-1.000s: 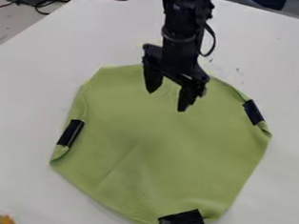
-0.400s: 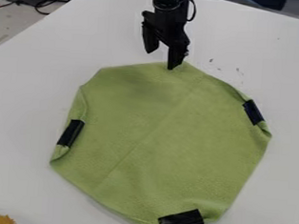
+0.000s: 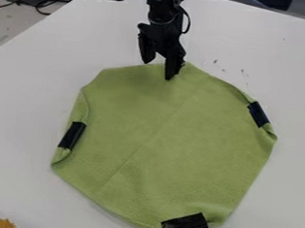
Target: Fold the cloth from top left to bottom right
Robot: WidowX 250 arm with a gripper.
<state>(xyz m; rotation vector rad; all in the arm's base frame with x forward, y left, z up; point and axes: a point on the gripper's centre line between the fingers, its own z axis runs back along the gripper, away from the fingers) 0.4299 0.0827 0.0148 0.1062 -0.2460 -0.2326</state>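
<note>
Green cloth (image 3: 166,136), faintly creased, many-sided; black tool (image 3: 157,70) at upper edge, spread apart.

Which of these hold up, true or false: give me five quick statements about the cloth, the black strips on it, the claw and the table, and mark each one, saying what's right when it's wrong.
1. The claw is at the upper edge of the green cloth. True.
2. The claw's fingers are pressed together. False: the fingers stand apart.
3. Black strips sit at the cloth's left side, right side and bottom. True.
4. The cloth is folded in half. False: it lies mostly spread out.
5. The table is black. False: the table is white.
</note>
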